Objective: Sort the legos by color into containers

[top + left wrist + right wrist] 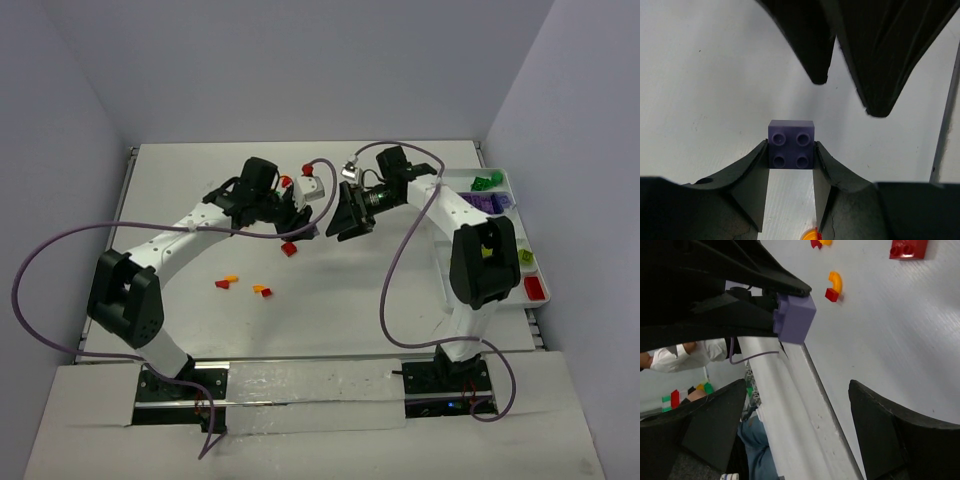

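A purple lego (791, 144), a small four-stud brick, sits clamped between my left gripper's (790, 150) fingertips, held above the white table. In the right wrist view the same purple lego (794, 317) juts from the left gripper's dark fingers. My right gripper (797, 390) stands open just short of it, nothing between its jaws. From above, the left gripper (298, 215) and right gripper (345, 218) face each other at mid-table. The containers (517, 222), a white divided tray at the right edge, hold green (485, 183), purple (487, 203), lime-yellow (525, 257) and red (536, 288) legos.
Loose legos lie on the table: a red brick (289, 249), red and orange bits (222, 283) (263, 291), and red ones (307, 168) at the back. Purple cables loop beside both arms. The table's edge rail (805, 405) runs along the front.
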Robot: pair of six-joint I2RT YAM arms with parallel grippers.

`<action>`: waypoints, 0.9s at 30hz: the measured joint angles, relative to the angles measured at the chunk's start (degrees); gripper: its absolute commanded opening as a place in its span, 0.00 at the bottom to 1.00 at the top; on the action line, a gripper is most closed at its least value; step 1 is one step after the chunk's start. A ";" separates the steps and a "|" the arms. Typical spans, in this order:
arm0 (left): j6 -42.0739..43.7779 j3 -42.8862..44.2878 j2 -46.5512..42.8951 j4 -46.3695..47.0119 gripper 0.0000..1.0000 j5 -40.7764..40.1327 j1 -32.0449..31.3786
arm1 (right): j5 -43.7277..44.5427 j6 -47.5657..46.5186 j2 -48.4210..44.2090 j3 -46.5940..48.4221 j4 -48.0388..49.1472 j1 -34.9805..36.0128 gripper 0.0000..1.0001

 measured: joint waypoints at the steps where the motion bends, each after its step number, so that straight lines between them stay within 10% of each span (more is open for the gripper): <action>1: -0.14 0.37 0.00 -0.02 0.00 0.04 -0.37 | -0.37 0.25 0.39 0.41 0.16 0.19 0.85; 7: -0.59 1.53 0.00 -0.06 0.00 0.04 -2.72 | -1.55 1.93 4.04 2.79 1.03 0.87 0.75; 21: -0.61 2.13 0.55 -1.20 0.03 -1.58 -3.88 | -6.44 4.52 5.92 3.60 1.28 1.35 0.14; 26: -1.19 2.34 0.55 -1.22 0.47 -3.04 -4.20 | -7.02 3.49 5.92 3.60 1.27 1.29 0.00; 27: -1.45 2.34 0.55 -1.22 0.80 -3.53 -4.26 | -6.94 3.02 5.92 3.60 1.21 1.27 0.00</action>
